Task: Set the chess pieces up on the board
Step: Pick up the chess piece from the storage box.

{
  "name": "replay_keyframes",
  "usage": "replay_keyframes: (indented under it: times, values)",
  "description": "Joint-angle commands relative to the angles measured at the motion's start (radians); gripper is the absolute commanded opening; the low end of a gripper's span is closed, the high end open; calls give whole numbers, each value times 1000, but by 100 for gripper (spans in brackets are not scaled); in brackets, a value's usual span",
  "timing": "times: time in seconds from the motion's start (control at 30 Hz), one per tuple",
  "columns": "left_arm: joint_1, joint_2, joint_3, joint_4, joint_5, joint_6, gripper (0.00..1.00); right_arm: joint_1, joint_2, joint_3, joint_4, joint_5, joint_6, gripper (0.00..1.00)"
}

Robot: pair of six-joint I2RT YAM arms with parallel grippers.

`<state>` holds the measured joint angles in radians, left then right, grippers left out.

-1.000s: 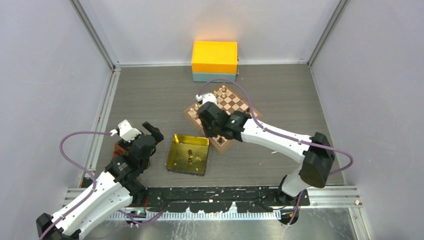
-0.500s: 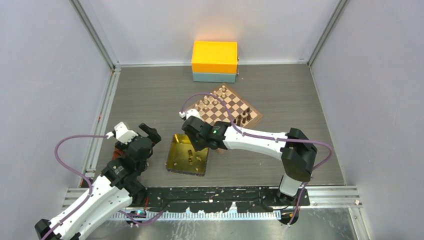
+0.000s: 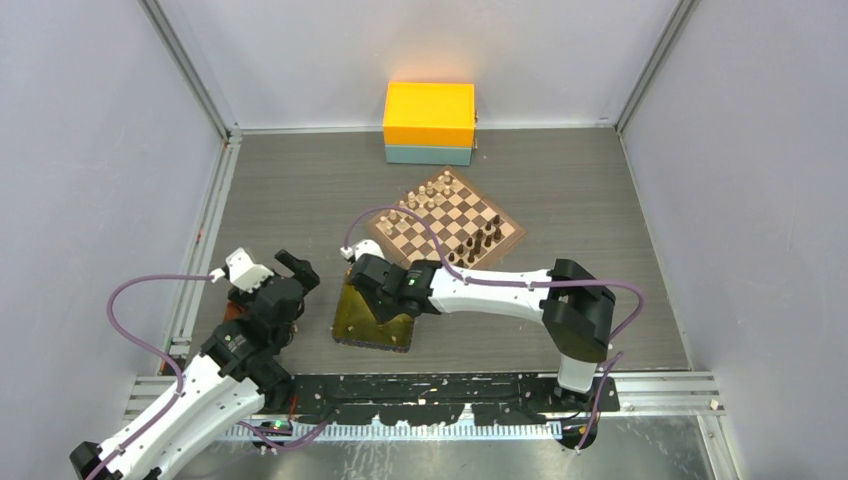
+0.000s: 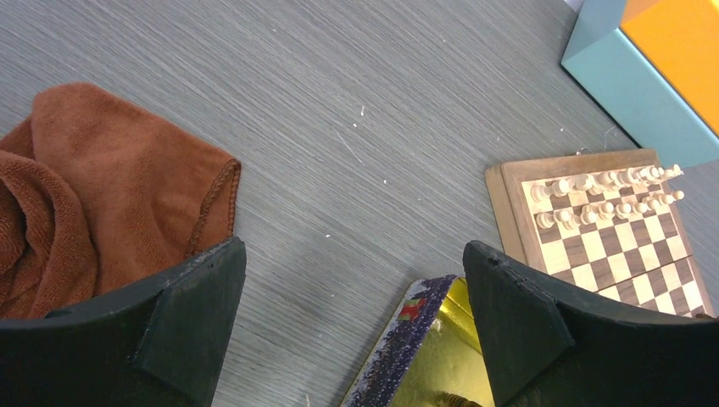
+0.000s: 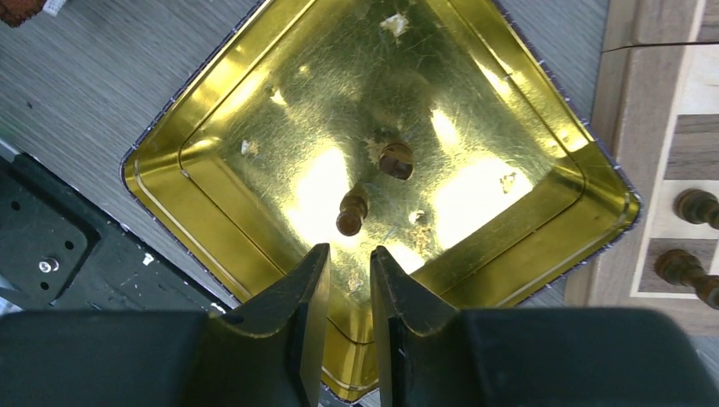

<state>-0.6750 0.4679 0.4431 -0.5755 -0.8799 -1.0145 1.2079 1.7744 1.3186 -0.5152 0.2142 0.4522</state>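
Hovering over the tray (image 5: 161, 161), the right pincer (image 5: 348, 253) has its jaws narrow, with a slim gap between them and nothing in it. Two dark pieces lie on the tray's floor just past its fingertips. One (image 5: 353, 210) is nearly in line with the gap. The other (image 5: 395, 160) is a little farther on and to the right, near the first but apart from it. Neither touches the pincer.

More dark pieces (image 3: 487, 238) stand on the board (image 4: 500, 212) along its right side, too small to count from above. The right wrist view catches at least two at its edge. Pale pieces (image 4: 593, 195) fill two rows on the board's opposite side.

The left pincer (image 4: 352, 326) is wide and holds nothing. It hangs above bare tabletop (image 4: 339, 110), with one brown cloth (image 4: 102, 195) beside its left finger. One orange-and-teal box (image 3: 429, 125) sits at the far wall.

One corner of the tray comes right up to the board's border; I cannot tell whether they touch. The tray's other side lies near the black rail (image 5: 51, 246) at the tabletop's near edge. Open tabletop stretches left of the board, between cloth and tray, and right of the board to the wall.
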Motion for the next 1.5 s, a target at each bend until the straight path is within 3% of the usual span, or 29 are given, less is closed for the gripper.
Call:
replay_keyframes:
  times: [0.0, 1.47]
  values:
    - [-4, -9, -3, 7, -45, -16, 100, 22, 12, 40, 40, -5, 25, 30]
    - [-3, -14, -12, 10, -47, -13, 100, 19, 75, 22, 78, 25, 14, 31]
